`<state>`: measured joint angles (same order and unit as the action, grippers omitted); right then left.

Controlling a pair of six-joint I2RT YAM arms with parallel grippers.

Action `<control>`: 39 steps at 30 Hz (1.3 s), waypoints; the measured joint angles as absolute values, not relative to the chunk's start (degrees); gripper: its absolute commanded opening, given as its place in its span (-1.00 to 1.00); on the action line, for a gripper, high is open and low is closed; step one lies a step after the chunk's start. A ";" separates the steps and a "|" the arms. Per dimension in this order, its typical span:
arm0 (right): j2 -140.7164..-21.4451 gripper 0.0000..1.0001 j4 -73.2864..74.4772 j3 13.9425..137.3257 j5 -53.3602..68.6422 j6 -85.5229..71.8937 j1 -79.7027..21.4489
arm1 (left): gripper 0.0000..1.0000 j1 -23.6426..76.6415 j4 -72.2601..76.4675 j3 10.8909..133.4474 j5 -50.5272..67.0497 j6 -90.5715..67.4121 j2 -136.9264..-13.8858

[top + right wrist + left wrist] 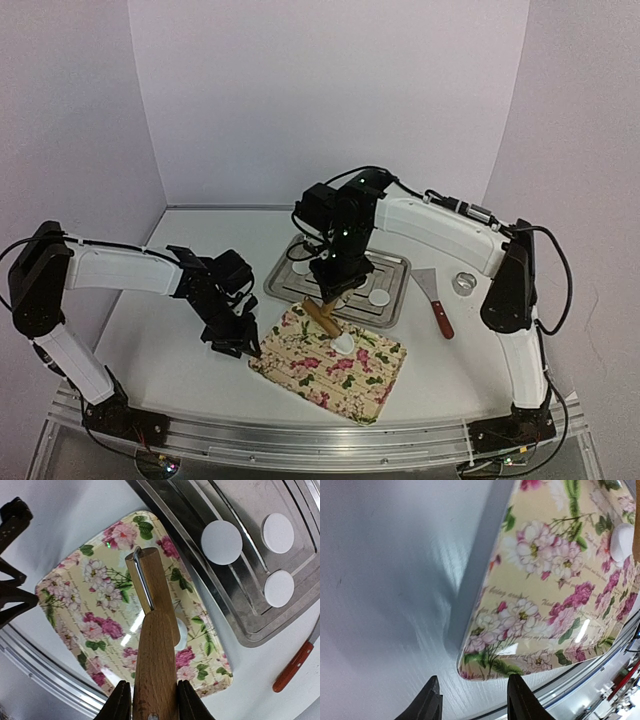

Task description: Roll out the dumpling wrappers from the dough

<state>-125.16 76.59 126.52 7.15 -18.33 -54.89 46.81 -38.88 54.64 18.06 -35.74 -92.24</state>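
- While my right gripper (150,702) clamps the light wooden rolling pin (154,645), the pin slants over the floral rectangular board (100,595) — a small white dough lump (182,632) lies there, partly hidden behind it.
- My left gripper (475,705) stands open and empty over the white table (380,580), beside the board's corner.
- Several thin round white dumpling wrappers (221,542) lie apart on the silver metal tray (240,615).

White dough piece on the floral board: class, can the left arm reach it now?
Probably yes: the open left tool sits at the board's corner, bare board between, though the rolling pin crowds the dough piece.
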 measured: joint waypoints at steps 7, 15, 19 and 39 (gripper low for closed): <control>-125.89 -1.00 76.84 126.59 1.06 -12.46 -54.89 | 0.16 46.81 -41.08 53.54 20.32 -43.15 -92.15; -125.89 -1.00 76.88 126.23 -1.08 -11.92 -54.89 | -0.26 46.55 -40.00 53.49 23.98 -43.89 -97.66; -125.00 -1.00 76.66 124.92 -1.06 -12.05 -54.89 | -0.71 45.37 -38.75 53.98 26.29 -43.25 -100.06; -114.41 -1.00 77.30 117.60 -0.26 -13.58 -55.02 | -1.00 38.44 -49.33 75.60 16.33 -18.78 -114.16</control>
<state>-114.41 77.30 117.60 -0.26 -13.58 -55.02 38.44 -49.33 75.60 16.33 -18.78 -114.16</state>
